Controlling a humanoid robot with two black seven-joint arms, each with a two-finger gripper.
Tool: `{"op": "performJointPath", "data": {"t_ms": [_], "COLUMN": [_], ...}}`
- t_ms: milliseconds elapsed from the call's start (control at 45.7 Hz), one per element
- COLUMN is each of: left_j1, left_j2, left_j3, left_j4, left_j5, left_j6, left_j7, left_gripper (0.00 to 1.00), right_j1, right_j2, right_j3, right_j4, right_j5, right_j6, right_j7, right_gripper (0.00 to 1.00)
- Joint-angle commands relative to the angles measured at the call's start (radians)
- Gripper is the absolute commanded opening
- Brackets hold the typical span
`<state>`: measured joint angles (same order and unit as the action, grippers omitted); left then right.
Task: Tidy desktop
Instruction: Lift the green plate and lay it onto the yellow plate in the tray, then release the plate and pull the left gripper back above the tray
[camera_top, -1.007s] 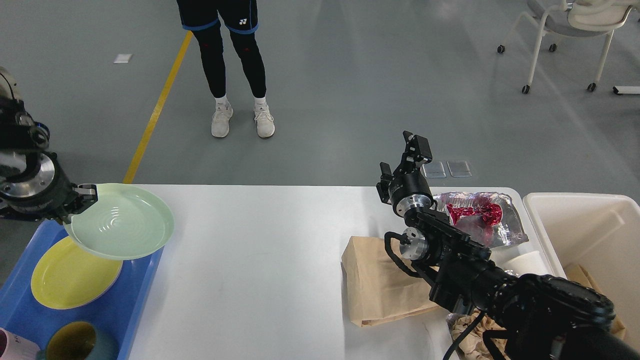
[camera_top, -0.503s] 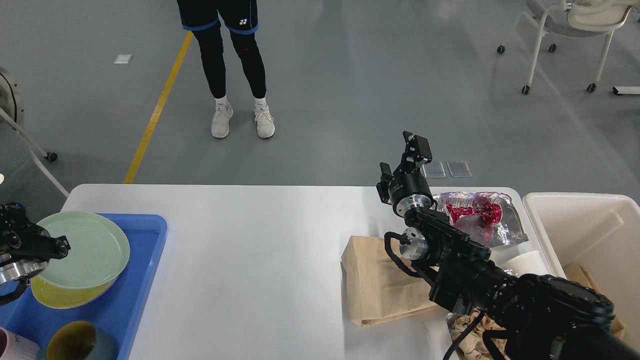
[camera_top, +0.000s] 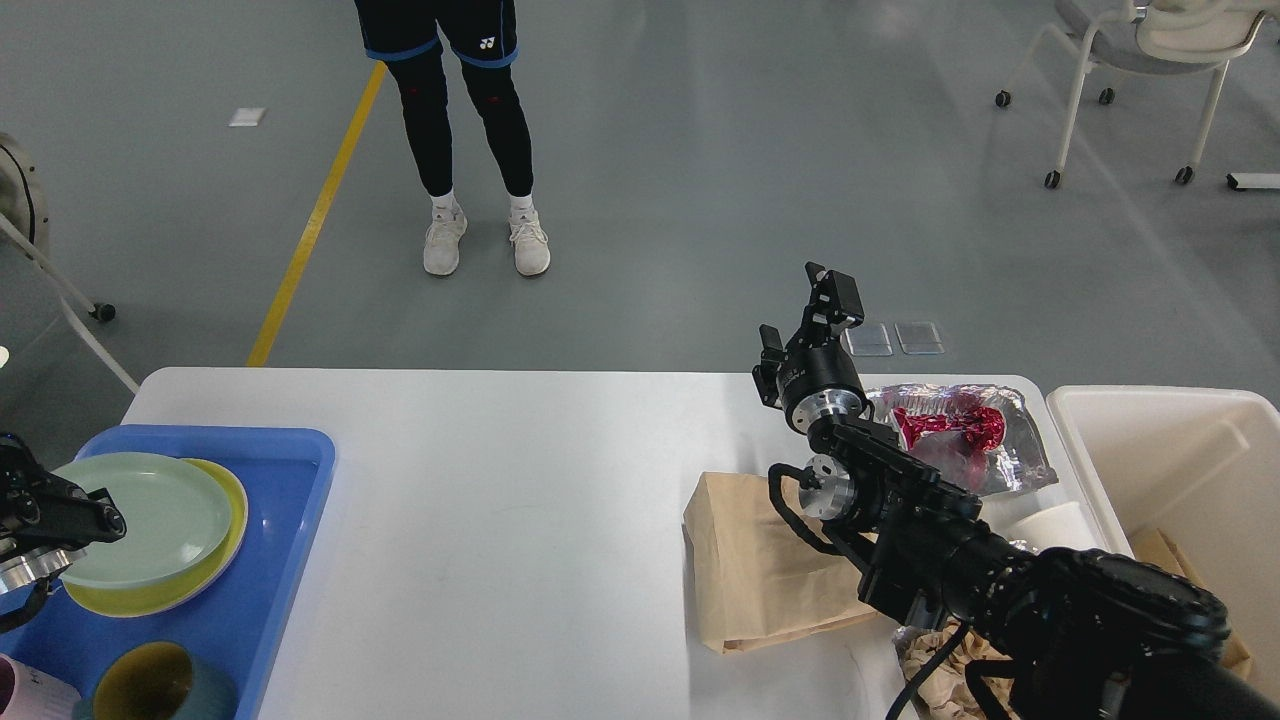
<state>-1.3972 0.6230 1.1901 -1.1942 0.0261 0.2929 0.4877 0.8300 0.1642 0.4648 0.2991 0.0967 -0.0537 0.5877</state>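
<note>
The white desktop (camera_top: 520, 500) fills the lower view. My left gripper (camera_top: 95, 522) sits over the blue tray (camera_top: 290, 460) at the left edge. It is shut on the rim of a pale green plate (camera_top: 160, 515), which lies on a yellow plate (camera_top: 215, 565) in the tray. My right gripper (camera_top: 812, 312) is open and empty, raised above the far right part of the desktop. Below its arm lie a brown paper bag (camera_top: 745, 575), a foil snack bag with red print (camera_top: 950, 430), a white paper cup (camera_top: 1050, 522) and crumpled paper (camera_top: 935, 670).
A cream-white bin (camera_top: 1180, 450) stands at the right edge of the desktop with brown paper inside. A dark olive mug (camera_top: 150, 685) and a pale cup (camera_top: 25, 695) sit at the tray's front. A person's legs (camera_top: 470, 150) stand beyond the table. A chair (camera_top: 1130, 60) is far right.
My left gripper has carried the green plate from above the tray's far right corner leftward and down onto the yellow plate. The right arm has not moved.
</note>
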Motion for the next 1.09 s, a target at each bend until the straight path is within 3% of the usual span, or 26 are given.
{"op": "performJointPath", "data": {"t_ms": [0,153,285,394,460,547,679,788,941,1007,1029,1073], "left_j1": [-0.006,-0.023,-0.109,-0.154,-0.167,-0.151,-0.059,0.021,0.205,0.306,0.364,0.406], "left_j2": [0.001,0.004,0.118,0.185,0.221,0.227,0.190,0.098,-0.037,-0.106,-0.155,-0.202], "left_j3": [-0.009,-0.055,-0.148,-0.271,-0.428,-0.639,-0.816,-0.941,-1.217,-1.378,-1.503,-1.630], "left_j4": [-0.002,-0.002,-0.011,-0.024,-0.027,-0.028,-0.028,0.002,0.236,0.391,0.501,0.592], "left_j5": [0.000,0.002,0.006,0.006,0.009,0.009,0.012,0.017,-0.020,-0.040,-0.041,-0.041], "left_j6": [-0.027,-0.152,-0.262,-0.376,-0.434,-0.460,-0.506,-0.502,-0.495,-0.494,-0.495,-0.497], "left_j7": [0.008,0.008,0.008,-0.001,0.000,-0.003,-0.011,-0.070,-0.210,-0.228,-0.235,-0.238], "left_gripper": [0.99,0.99,0.99,0.99,0.99,0.99,0.99,0.99,0.99,0.99,0.99,0.99], "right_j1": [0.000,0.000,0.000,0.000,-0.002,0.000,-0.002,-0.002,-0.002,-0.002,-0.002,-0.002], "right_j2": [0.000,0.000,0.000,-0.002,0.000,-0.002,-0.002,-0.002,-0.002,-0.002,-0.002,-0.002], "right_j3": [0.000,0.000,0.000,0.000,0.000,0.000,0.000,0.000,0.000,0.000,0.000,0.000], "right_j4": [0.000,0.000,0.000,0.000,0.000,0.000,0.000,0.000,0.000,0.000,0.000,0.000], "right_j5": [0.003,0.000,0.000,0.000,0.000,0.003,0.000,0.000,0.000,0.000,0.000,0.000], "right_j6": [0.000,0.000,0.000,0.000,0.000,0.000,0.000,0.000,0.000,0.000,0.000,0.000], "right_j7": [0.000,0.000,0.000,0.000,0.000,0.000,0.000,0.000,0.000,0.000,0.000,0.000], "right_gripper": [1.00,1.00,1.00,1.00,1.00,1.00,1.00,1.00,1.00,1.00,1.00,1.00]}}
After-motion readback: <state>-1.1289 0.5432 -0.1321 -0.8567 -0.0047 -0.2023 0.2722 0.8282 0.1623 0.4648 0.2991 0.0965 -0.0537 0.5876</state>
